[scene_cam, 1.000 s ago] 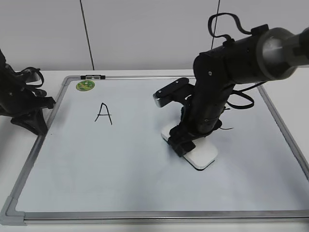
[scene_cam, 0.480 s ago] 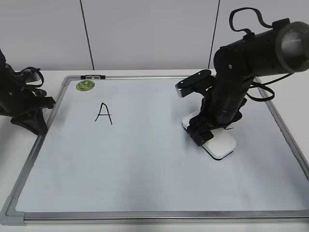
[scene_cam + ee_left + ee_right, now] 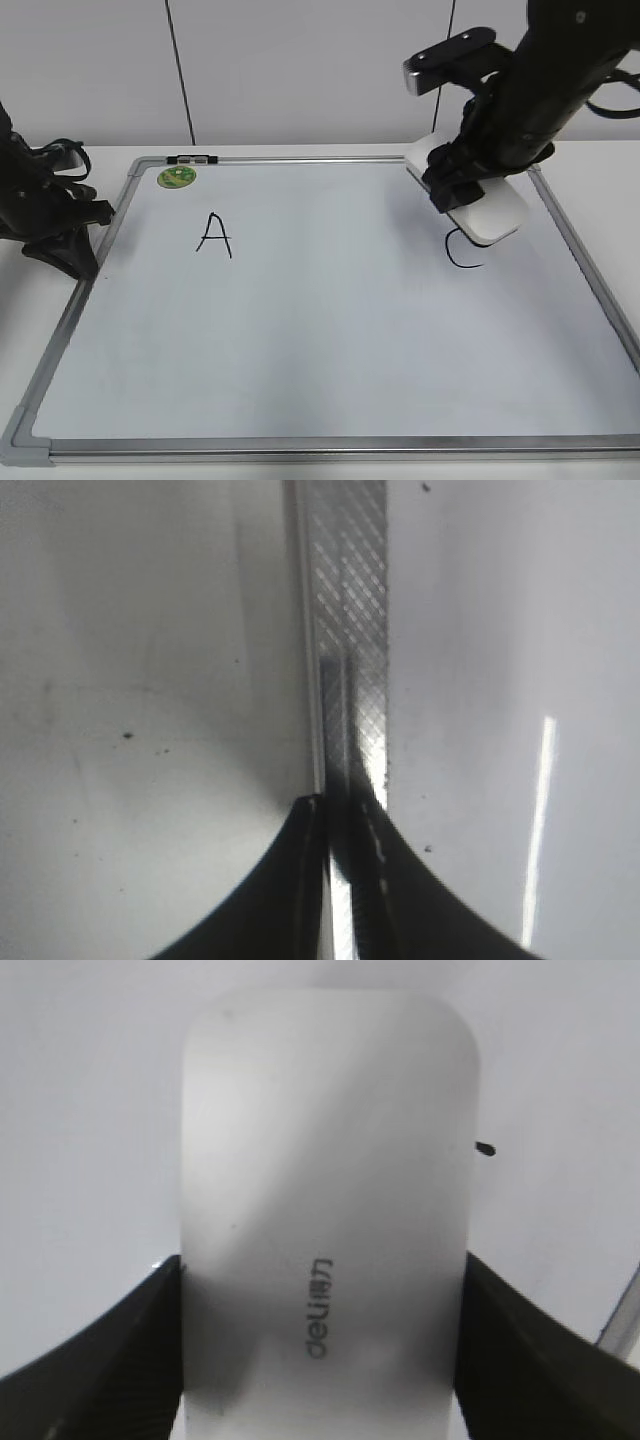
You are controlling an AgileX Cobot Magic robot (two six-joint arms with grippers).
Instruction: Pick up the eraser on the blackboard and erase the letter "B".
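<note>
Eraser pinched between right end effector fingers, above blackboard; left end effector pressed together

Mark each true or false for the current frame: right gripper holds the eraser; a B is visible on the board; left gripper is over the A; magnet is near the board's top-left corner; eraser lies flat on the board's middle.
1. The right gripper grips the eraser. True.
2. A B shows on the board. False: only the A and the C are visible.
3. The left gripper is over the A. False: it is at the board's left frame.
4. The magnet is near the top-left corner. True.
5. The eraser lies mid-board. False: it is held near the top right, above the C.
</note>
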